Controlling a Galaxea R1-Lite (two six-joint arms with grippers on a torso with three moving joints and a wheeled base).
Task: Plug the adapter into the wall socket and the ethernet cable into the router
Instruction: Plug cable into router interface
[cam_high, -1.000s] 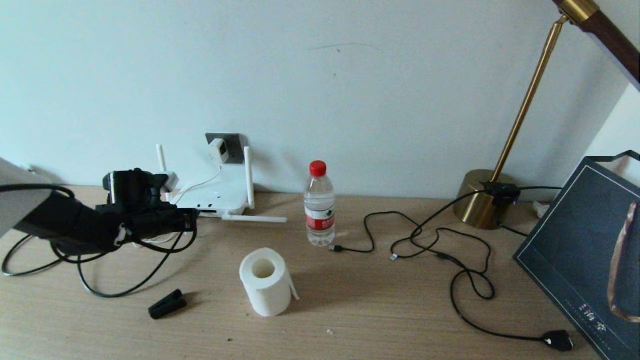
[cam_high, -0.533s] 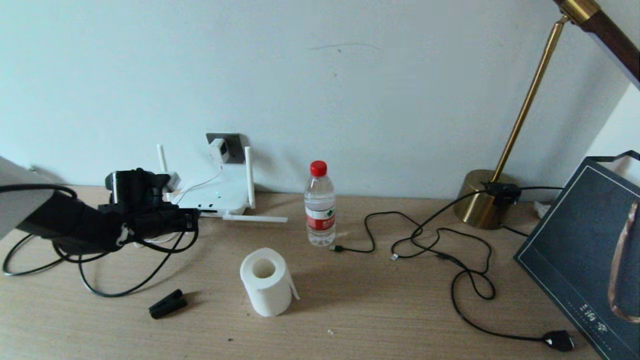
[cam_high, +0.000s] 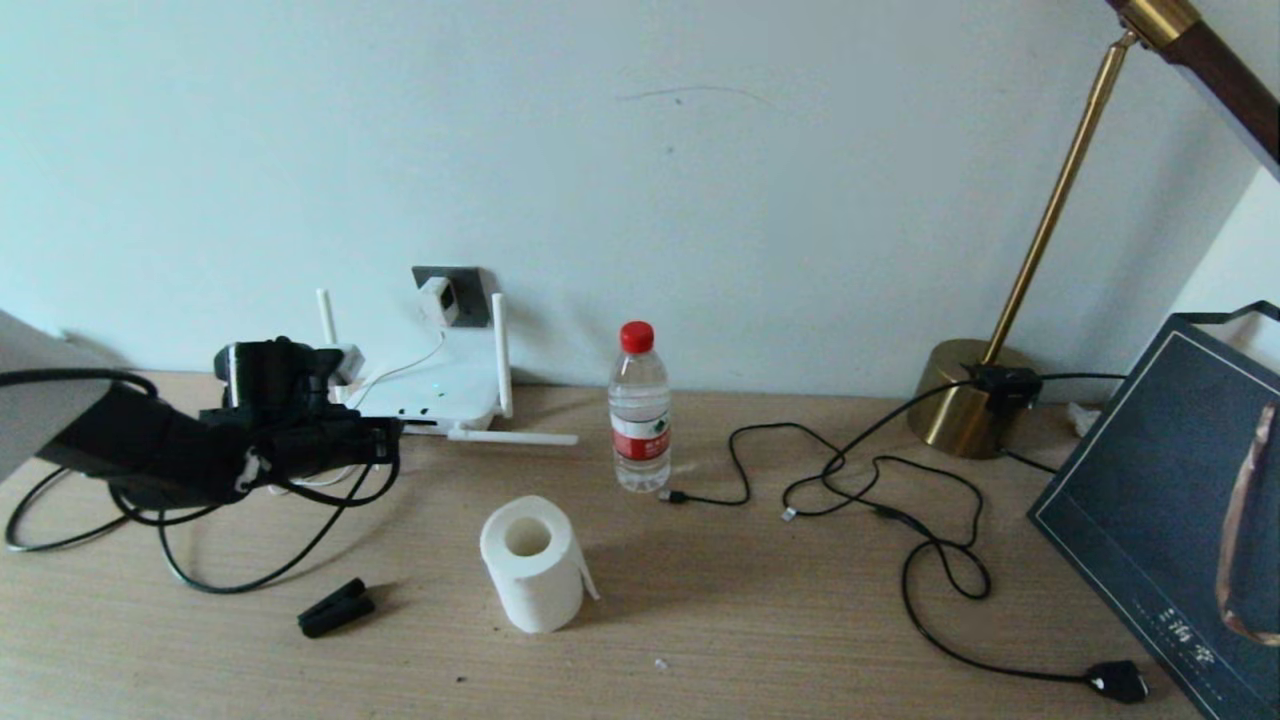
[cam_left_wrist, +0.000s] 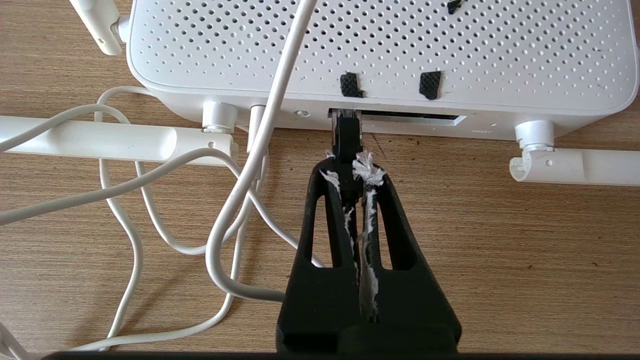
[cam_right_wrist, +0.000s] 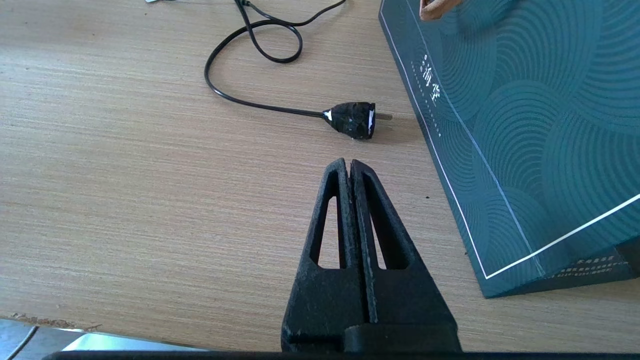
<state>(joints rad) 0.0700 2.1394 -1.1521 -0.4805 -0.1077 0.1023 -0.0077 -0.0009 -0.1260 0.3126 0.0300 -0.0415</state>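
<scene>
Head view: adapter (cam_high: 437, 299) seated on wall socket (cam_high: 452, 282), white cord trailing down to router (cam_high: 432, 392) on desk (cam_high: 760, 620). Left gripper (cam_high: 385, 440) level at router's near edge, black loops of ethernet cable (cam_high: 255, 575) hanging below. Compared with a second ago: router and antennas nudged very slightly rightward, arm barely shifted. Judged as the final push of the connector; first half of task done.

Left wrist view: left gripper (cam_left_wrist: 353, 165) jaws pinching ethernet cable (cam_left_wrist: 347, 136) just behind its plug. Plug tip inside the port slot on router (cam_left_wrist: 390, 55) edge. Long axis of plug in line with fingers, pointing straight into the port. Full seating not confirmable.

Right wrist view: right gripper (cam_right_wrist: 349, 166) jaws pressed together, empty, parked above desk (cam_right_wrist: 125, 165).
</scene>
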